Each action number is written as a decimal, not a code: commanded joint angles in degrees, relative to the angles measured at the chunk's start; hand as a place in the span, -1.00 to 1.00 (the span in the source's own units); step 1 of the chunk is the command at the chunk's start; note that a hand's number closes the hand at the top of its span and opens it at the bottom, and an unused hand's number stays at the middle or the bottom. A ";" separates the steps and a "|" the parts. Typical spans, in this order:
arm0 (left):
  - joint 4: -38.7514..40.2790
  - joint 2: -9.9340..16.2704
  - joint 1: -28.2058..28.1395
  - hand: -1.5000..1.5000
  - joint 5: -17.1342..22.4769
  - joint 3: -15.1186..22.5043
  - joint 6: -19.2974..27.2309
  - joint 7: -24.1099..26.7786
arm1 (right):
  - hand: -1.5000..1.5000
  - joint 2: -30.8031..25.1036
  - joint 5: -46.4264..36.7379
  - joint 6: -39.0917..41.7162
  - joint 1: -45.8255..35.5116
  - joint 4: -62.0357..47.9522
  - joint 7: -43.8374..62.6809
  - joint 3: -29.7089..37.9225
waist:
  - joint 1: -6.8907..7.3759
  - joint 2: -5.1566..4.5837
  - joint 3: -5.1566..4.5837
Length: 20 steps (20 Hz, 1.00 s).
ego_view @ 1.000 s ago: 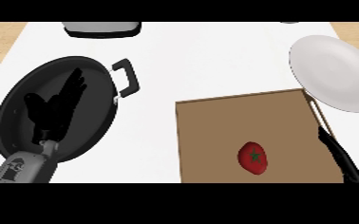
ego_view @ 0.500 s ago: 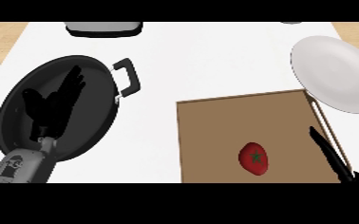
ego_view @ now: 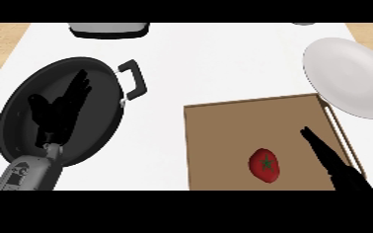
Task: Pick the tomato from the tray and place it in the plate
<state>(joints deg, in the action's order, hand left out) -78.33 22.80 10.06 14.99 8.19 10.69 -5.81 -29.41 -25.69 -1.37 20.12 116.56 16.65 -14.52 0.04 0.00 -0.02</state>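
So the tomato [ego_view: 265, 165] is sitting in the lower part of the brown tray [ego_view: 218, 128], bottom right of the frame, nothing touching it yet. The right hand [ego_view: 331, 160] comes in from the lower right corner with its fingers straight and together, pointing up and left over the tray, just beside the tomato on its right side but apart from it. The white plate [ego_view: 342, 74] is at the right edge, upper half of the frame, right next to the tray's far right corner. The left hand [ego_view: 58, 111] is over on the left, open with fingers up, parked above a black pan [ego_view: 102, 128] and not doing anything. My guess at what could go sideways: the tomato is round and close to the tray's near edge, so if the fingers come in from the side and nudge it before the thumb gets around, it'll probably just roll toward the left of the tray. The tray's raised right rim also sits between tomato and plate, so a low carry could clip it. Plate looks shallow too, so a tomato let go off-center might roll off onto the white surface [ego_view: 218, 64].
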 commanded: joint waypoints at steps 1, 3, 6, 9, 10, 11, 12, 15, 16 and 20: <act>1.50 -0.36 2.04 0.00 -0.94 -1.10 -1.33 -0.72 | -1.00 0.72 -1.68 5.52 -7.57 -4.19 6.20 -0.75 | 0.17 -0.09 0.00; -3.78 -0.39 -2.14 0.00 -1.15 -0.80 -0.92 -1.93 | -1.00 1.88 -3.41 7.96 -9.44 -1.79 11.77 -2.40 | 0.43 0.02 0.00; 2.55 -0.72 0.28 0.00 -1.16 -3.68 -4.34 0.60 | -1.00 2.80 -4.43 9.81 -5.46 1.13 10.84 -4.14 | -0.30 0.00 -0.01; 2.68 -3.43 3.86 0.00 -3.94 -3.32 -1.65 -1.77 | -1.00 6.06 -6.72 10.02 -9.51 -6.12 10.07 -4.90 | -0.18 -0.02 0.01; -1.20 -4.27 2.09 0.00 -4.71 -2.42 -0.79 -4.42 | -1.00 6.37 -6.41 12.06 -8.54 -1.53 13.72 -4.73 | -0.16 0.04 0.01; -3.30 -5.49 -0.58 0.00 -5.72 -1.27 0.20 -3.60 | -1.00 7.93 -6.83 11.71 -12.00 -6.59 12.16 -4.64 | 0.06 0.03 0.02; 0.40 -2.03 1.24 0.00 -2.74 -5.76 -4.23 -2.17 | -1.00 9.35 -8.31 11.00 -12.78 -9.24 12.21 -5.95 | 0.05 -0.02 0.01; 0.10 -4.64 -1.13 0.00 -5.83 -4.65 -3.33 -1.00 | -1.00 10.47 -9.07 14.96 -14.63 -4.95 18.23 -4.73 | -0.02 0.02 0.00; -2.32 -1.88 0.15 0.00 -3.70 -7.16 -5.94 -3.50 | -1.00 8.56 -8.39 14.09 -14.50 -9.73 12.35 -1.55 | 0.01 0.03 0.02; -0.93 -4.76 4.17 0.00 -6.07 -6.86 -4.28 -7.36 | -1.00 12.26 -12.39 12.62 -15.61 -12.71 11.77 -3.64 | -0.19 0.00 0.02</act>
<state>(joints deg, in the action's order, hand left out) -80.15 19.17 10.01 9.89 2.29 5.98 -9.02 -19.47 -35.58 11.21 6.18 105.85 28.22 -17.58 0.00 0.02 0.00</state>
